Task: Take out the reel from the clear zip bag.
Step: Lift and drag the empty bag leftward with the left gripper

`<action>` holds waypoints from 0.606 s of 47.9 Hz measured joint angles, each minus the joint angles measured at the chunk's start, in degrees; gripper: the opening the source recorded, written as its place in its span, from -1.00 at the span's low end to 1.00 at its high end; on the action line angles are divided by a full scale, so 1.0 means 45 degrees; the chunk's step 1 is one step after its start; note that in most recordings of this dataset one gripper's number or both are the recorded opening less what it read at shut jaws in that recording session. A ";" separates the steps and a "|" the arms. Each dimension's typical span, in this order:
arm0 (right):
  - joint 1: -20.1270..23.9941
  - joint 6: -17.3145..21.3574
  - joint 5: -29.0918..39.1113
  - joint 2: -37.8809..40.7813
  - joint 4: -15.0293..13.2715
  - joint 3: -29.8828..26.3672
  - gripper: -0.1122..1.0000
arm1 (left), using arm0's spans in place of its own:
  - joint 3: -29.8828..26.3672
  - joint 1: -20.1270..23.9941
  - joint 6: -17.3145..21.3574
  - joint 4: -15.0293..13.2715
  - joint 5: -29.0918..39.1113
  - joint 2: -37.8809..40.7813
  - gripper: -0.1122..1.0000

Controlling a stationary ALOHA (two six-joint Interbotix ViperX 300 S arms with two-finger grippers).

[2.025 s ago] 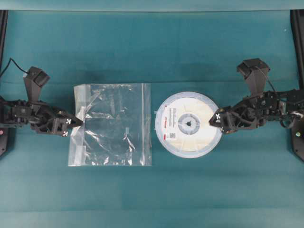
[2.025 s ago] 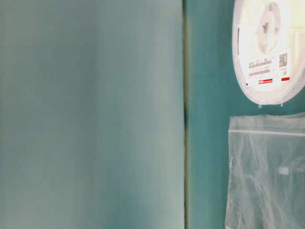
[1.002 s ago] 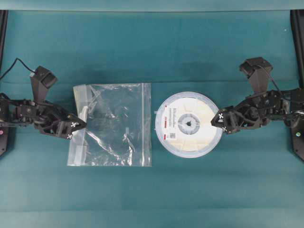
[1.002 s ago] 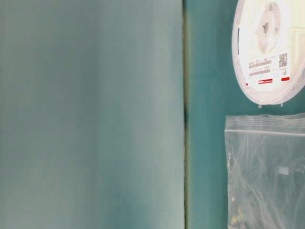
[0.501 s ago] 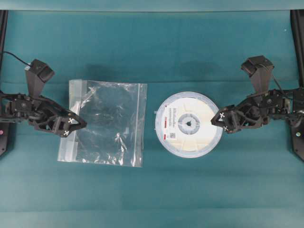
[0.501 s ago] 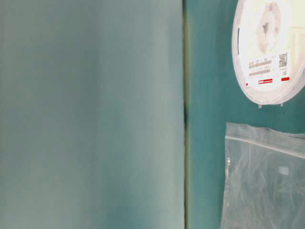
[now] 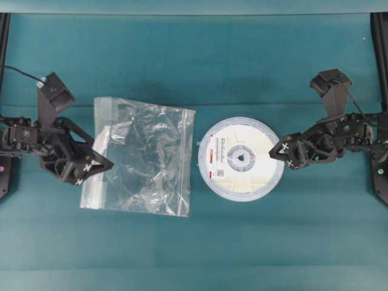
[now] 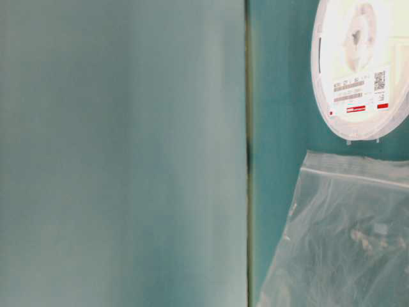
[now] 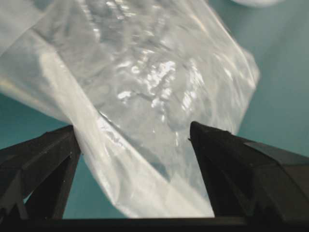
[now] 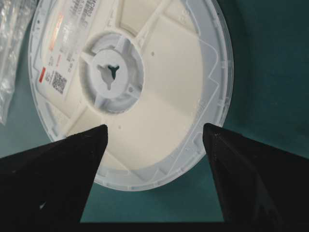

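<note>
Lying now crooked on the teal worktop (image 7: 194, 254), with the near-left corner lifted and the whole sheet turned a little against its earlier square position: so appears the clear zip bag (image 7: 142, 154), empty and crinkled. Resting flat just to the right of it, apart from the zip edge by a thin strip of worktop, and not moved compared with a second ago: the reel (image 7: 240, 159), label up, fully outside the plastic. Standing with jaws spread wide at the left border of the bag, no longer pinching it as a moment before: the left gripper (image 7: 91, 168); in the left wrist view only loose film between the two fingers, nothing squeezed. Hovering at the right rim of the reel, jaws equally wide apart and holding nothing, as before: the right gripper (image 7: 283, 151). Judging from this, seems the removal itself already finished, with both things released. Remaining, probably, only to pull both arms away.
</note>
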 measured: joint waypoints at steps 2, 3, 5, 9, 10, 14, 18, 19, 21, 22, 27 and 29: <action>0.0000 0.0020 0.0000 -0.0020 -0.0020 0.0000 0.82 | -0.0098 -0.0078 0.0547 0.0000 0.0117 -0.0039 0.90; 0.0000 0.0020 0.0000 -0.0039 -0.0039 0.0000 0.82 | -0.0137 -0.0078 0.0762 0.0000 0.0195 -0.0059 0.90; -0.0020 0.0020 0.0000 -0.0059 -0.0059 0.0000 0.82 | -0.0195 -0.0078 0.1230 0.0020 0.0293 -0.0117 0.90; 0.0000 0.0000 0.0000 -0.0156 -0.0137 0.0000 0.82 | -0.0215 -0.0059 0.2148 0.0020 0.0488 -0.0215 0.90; 0.0000 0.0020 0.0000 -0.0195 -0.0137 0.0000 0.82 | -0.0215 -0.0059 0.2363 0.0020 0.0547 -0.0273 0.90; -0.0020 0.0020 0.0000 -0.0332 -0.0156 0.0000 0.82 | -0.0254 -0.0039 0.3125 0.0020 0.0762 -0.0449 0.90; 0.0000 0.0000 0.0078 -0.0449 -0.0156 0.0020 0.82 | -0.0293 -0.0039 0.3828 0.0020 0.0938 -0.0762 0.90; -0.0020 0.0020 0.0117 -0.0469 -0.0156 0.0020 0.82 | -0.0312 -0.0039 0.3984 0.0020 0.0977 -0.0820 0.90; -0.0020 0.0000 0.0215 -0.0527 -0.0156 0.0020 0.82 | -0.0352 -0.0039 0.4258 0.0020 0.1055 -0.0977 0.90; -0.0020 0.0020 0.0293 -0.0547 -0.0156 0.0039 0.82 | -0.0352 -0.0039 0.4473 0.0020 0.1094 -0.1055 0.90; -0.0020 0.0000 0.0625 -0.0664 -0.0156 0.0039 0.82 | -0.0352 -0.0039 0.5371 0.0020 0.1191 -0.1387 0.90; -0.0020 0.0000 0.0723 -0.0703 -0.0176 0.0020 0.82 | -0.0352 -0.0039 0.5820 0.0020 0.1191 -0.1523 0.90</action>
